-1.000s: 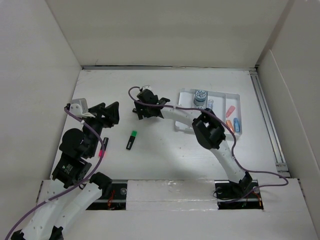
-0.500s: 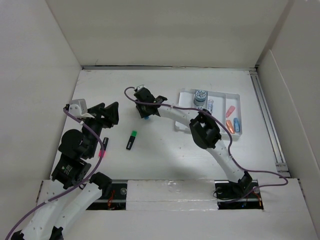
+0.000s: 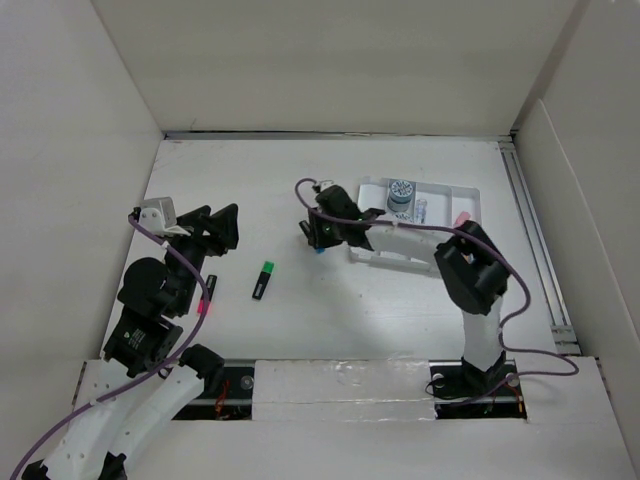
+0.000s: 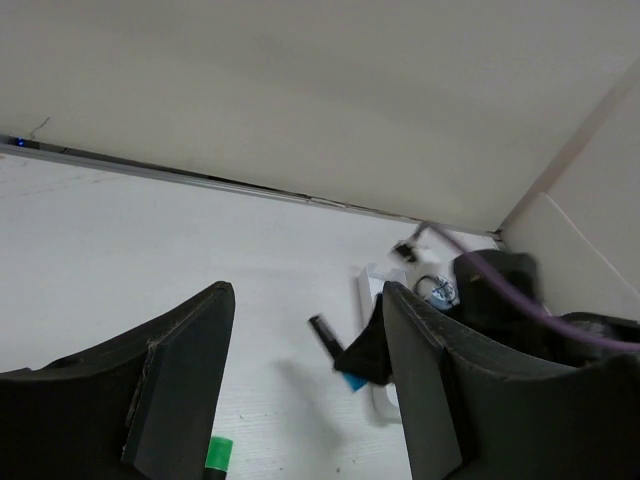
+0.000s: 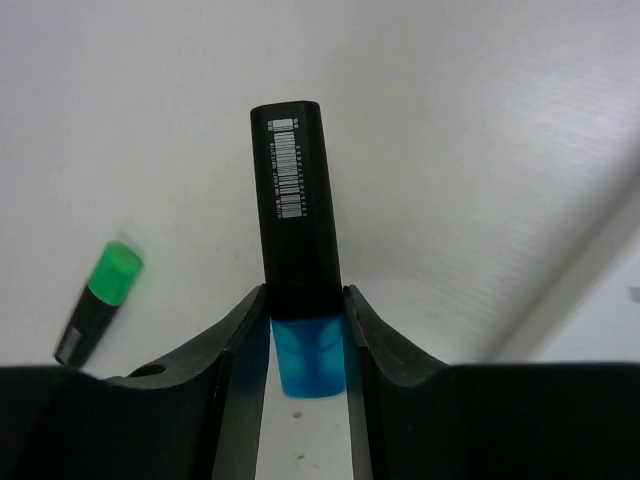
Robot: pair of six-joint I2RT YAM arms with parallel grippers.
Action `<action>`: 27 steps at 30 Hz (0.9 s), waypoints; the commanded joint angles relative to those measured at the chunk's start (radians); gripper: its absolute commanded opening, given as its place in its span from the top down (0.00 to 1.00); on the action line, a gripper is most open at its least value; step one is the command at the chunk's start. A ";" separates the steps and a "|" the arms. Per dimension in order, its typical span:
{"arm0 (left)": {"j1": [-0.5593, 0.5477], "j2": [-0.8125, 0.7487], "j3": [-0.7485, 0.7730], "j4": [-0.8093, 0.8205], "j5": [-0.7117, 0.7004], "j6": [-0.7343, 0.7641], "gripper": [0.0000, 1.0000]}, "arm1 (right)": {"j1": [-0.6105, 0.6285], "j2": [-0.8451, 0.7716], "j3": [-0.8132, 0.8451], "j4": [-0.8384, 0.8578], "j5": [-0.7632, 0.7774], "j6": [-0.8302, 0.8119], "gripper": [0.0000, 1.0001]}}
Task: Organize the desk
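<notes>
The desk is a white tabletop inside white walls. My right gripper hangs above its middle, just left of the white tray. It is shut on a black highlighter with a blue cap, the fingers pinching it where cap meets barrel. This highlighter also shows in the left wrist view. A black highlighter with a green cap lies loose on the desk, and shows in both wrist views. My left gripper is open and empty above the desk's left side.
The tray holds a round grey-blue item and small orange and blue pieces, partly hidden by my right arm. A pink-tipped marker lies beside my left arm. A metal rail runs along the right edge.
My right gripper has carried the blue-capped highlighter to the right, toward the tray, and its elbow has swung right. The left arm and the green highlighter have not moved.
</notes>
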 commanded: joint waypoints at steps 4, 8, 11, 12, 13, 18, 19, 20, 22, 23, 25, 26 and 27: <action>-0.005 0.005 -0.005 0.047 0.023 0.011 0.44 | -0.207 -0.227 -0.156 0.214 0.031 0.126 0.87; -0.005 0.026 -0.004 0.044 0.024 0.011 0.43 | -0.277 -0.239 -0.236 0.223 0.057 0.184 0.87; -0.005 0.032 -0.002 0.047 0.035 0.011 0.43 | -0.298 -0.227 -0.267 0.233 0.051 0.210 0.85; -0.005 0.029 -0.004 0.047 0.035 0.011 0.43 | -0.298 -0.223 -0.264 0.225 0.063 0.216 0.78; -0.005 0.034 -0.002 0.046 0.031 0.013 0.43 | -0.298 -0.221 -0.264 0.220 0.087 0.226 0.73; -0.005 0.032 -0.004 0.044 0.018 0.013 0.43 | -0.235 -0.256 -0.251 0.233 0.141 0.226 0.12; -0.005 0.032 -0.004 0.044 0.018 0.013 0.43 | -0.235 -0.256 -0.251 0.233 0.141 0.226 0.12; -0.005 0.035 -0.002 0.043 0.017 0.013 0.43 | -0.188 -0.267 -0.244 0.237 0.143 0.223 0.12; -0.005 0.032 -0.002 0.043 0.021 0.013 0.43 | -0.129 -0.259 -0.224 0.236 0.152 0.207 0.15; -0.005 0.029 -0.002 0.043 0.023 0.013 0.43 | -0.097 -0.240 -0.212 0.233 0.153 0.207 0.23; -0.005 0.031 -0.004 0.044 0.018 0.013 0.43 | 0.007 -0.203 -0.169 0.231 0.131 0.212 0.34; -0.005 0.032 -0.004 0.043 0.018 0.013 0.43 | 0.044 -0.180 -0.150 0.228 0.121 0.215 0.39; -0.005 0.031 -0.002 0.040 0.023 0.013 0.43 | 0.081 -0.123 -0.105 0.228 0.111 0.216 0.38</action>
